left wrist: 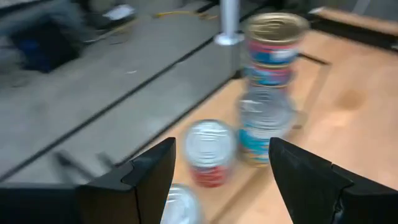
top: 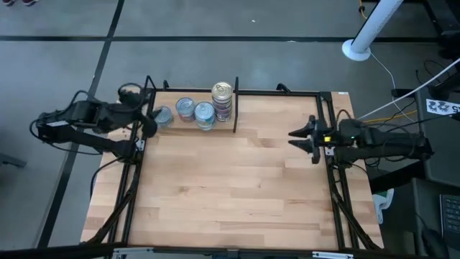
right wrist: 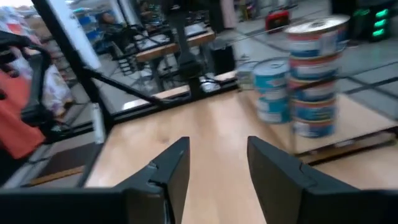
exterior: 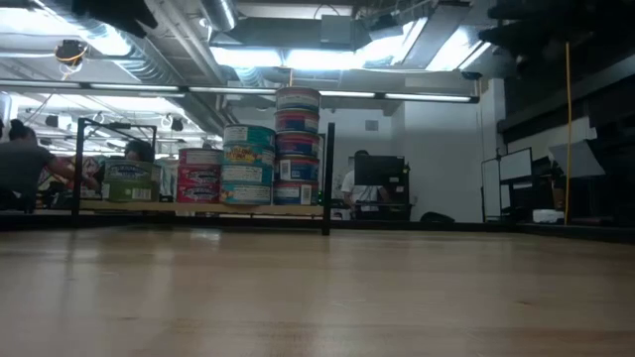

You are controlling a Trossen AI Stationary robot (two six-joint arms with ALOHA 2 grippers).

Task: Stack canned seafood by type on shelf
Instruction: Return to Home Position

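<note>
On the shelf point(top: 230, 187) stand four tin stacks point(top: 204, 115); left gripper point(top: 149, 121), right gripper point(top: 295, 138): jaws apart.

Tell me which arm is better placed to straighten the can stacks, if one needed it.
Left, probably. The left gripper hangs right beside the can stacks at the back left corner of the shelf, fingers open. The right gripper sits at the opposite edge, beyond the divider bar.

My left arm point(top: 72, 124) reaches inward from the left side, raised well above the table. Its left gripper point(top: 147, 122) has its fingers point(left wrist: 152, 171) spread wide, gripping nothing. My right arm point(top: 388, 140) reaches in from the right, and the right gripper point(top: 296, 137) points toward centre, also parted.
</note>
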